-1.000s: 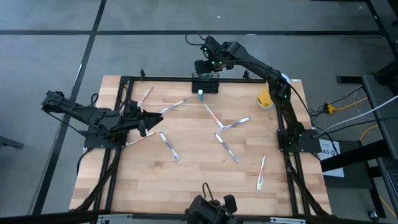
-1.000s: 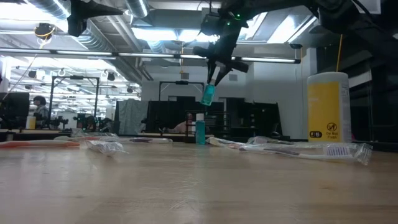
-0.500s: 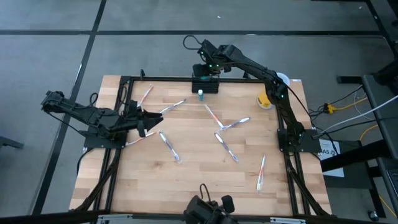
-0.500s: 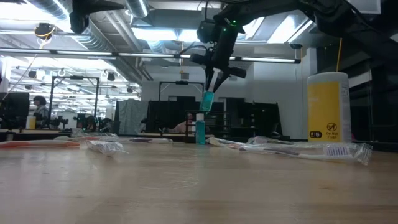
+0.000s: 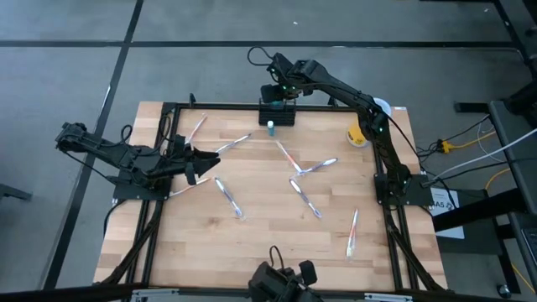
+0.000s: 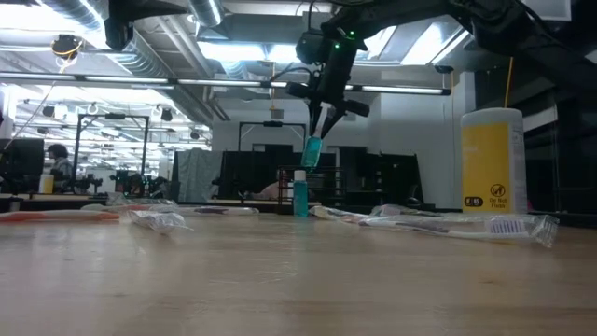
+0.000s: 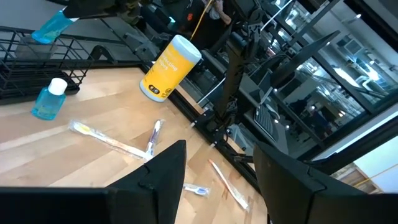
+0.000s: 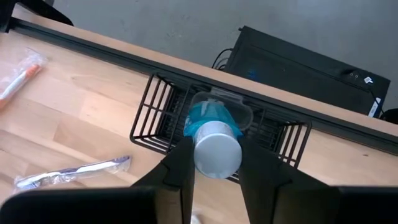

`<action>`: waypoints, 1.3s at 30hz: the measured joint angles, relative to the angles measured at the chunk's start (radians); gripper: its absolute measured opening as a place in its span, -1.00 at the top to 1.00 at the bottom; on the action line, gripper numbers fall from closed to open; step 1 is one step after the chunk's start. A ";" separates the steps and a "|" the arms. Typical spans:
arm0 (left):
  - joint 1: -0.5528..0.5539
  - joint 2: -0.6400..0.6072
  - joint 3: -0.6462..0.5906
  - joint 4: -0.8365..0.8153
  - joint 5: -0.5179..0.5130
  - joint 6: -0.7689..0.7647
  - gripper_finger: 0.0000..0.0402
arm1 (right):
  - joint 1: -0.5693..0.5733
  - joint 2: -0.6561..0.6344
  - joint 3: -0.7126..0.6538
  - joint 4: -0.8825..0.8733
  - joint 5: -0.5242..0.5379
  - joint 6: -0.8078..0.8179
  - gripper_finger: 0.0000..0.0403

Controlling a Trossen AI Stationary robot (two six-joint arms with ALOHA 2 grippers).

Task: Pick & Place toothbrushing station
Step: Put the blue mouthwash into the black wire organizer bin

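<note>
The toothbrushing station, a black wire rack, stands at the table's far edge; it also shows in the right wrist view. My right gripper is above it, shut on a small blue bottle with a white cap, which also shows in the low view. A second blue bottle stands upright on the table just in front of the rack. My left gripper is open and empty over the table's left side. My right gripper pinches the blue bottle between its two fingers at its white-capped upper end. The fingers point down from above. The bottle hangs below them, slightly tilted, lifted clear above the rack.
A yellow canister with a white lid stands at the far right. Several wrapped toothbrushes lie scattered over the wooden table. A black frame runs along the table's far and side edges.
My right gripper has gone down a little toward the rack and slightly toward the table's left edge, still shut on the blue bottle, which hangs lower and a little more upright than before.
</note>
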 joint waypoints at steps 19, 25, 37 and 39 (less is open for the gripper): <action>0.000 0.000 0.000 0.020 0.001 0.000 0.08 | 0.006 0.035 0.000 -0.013 0.049 -0.009 0.53; 0.000 0.000 0.000 0.020 0.001 0.000 0.08 | 0.006 0.035 0.000 -0.012 0.048 -0.012 0.53; 0.000 0.000 0.000 0.027 0.019 0.000 0.08 | 0.006 0.049 -0.001 0.015 0.033 -0.026 0.53; 0.000 0.000 0.000 0.027 0.020 0.000 0.08 | 0.006 0.054 -0.001 0.012 0.027 -0.027 0.53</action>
